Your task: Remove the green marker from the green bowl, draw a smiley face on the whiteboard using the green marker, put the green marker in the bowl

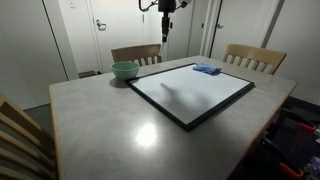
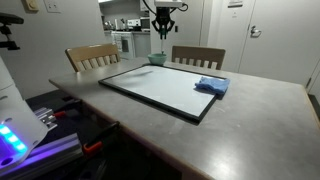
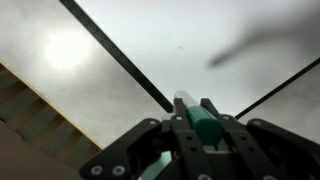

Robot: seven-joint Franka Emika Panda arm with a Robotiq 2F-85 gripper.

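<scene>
A whiteboard (image 1: 190, 92) lies flat on the middle of a table (image 1: 100, 125). In an exterior view, a bowl (image 1: 125, 70) stands on the table near the board's far left corner, and a pad (image 1: 207, 69) lies on the board's far corner, to the right of the bowl. One chair (image 1: 135, 53) stands behind the bowl, another (image 1: 254, 58) at the far right, a third (image 1: 20, 140) at the near left. The gripper (image 1: 166, 36) hangs high above the table's far side, between bowl and pad. In the wrist view the marker (image 3: 192, 112) sits clamped between its jaws, a board corner below.
</scene>
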